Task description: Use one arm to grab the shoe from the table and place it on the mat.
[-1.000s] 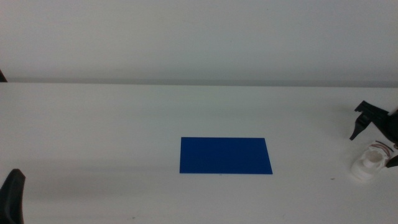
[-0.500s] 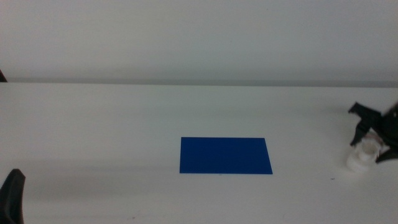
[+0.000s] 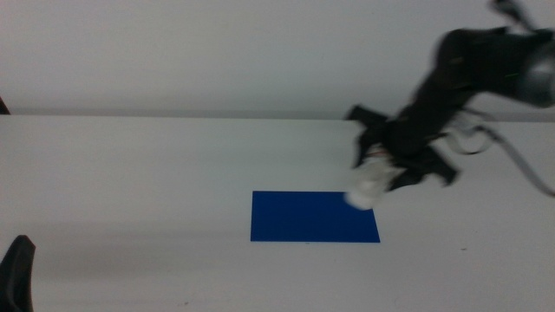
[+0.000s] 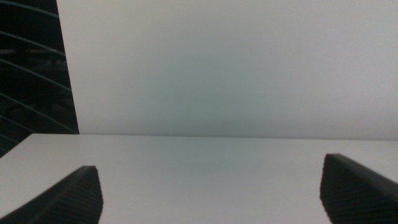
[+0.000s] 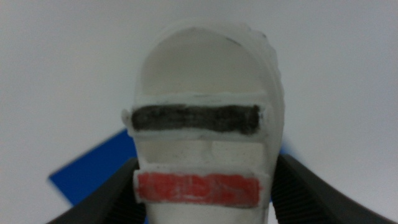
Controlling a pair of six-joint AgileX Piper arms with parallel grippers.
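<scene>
The shoe (image 3: 368, 185) hangs in the air over the mat's (image 3: 315, 217) two o'clock corner, clamped between the jaws of the right gripper (image 3: 386, 165). The right arm (image 3: 486, 65) reaches in from three o'clock above the table (image 3: 130, 173). The left gripper (image 4: 211, 190) waits at seven o'clock, jaws spread wide and empty.

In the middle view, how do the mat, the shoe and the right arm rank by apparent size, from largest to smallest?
1. The right arm, though blurred and nearer the camera, so its real size is unsure.
2. The mat.
3. The shoe, held in the right gripper.
</scene>
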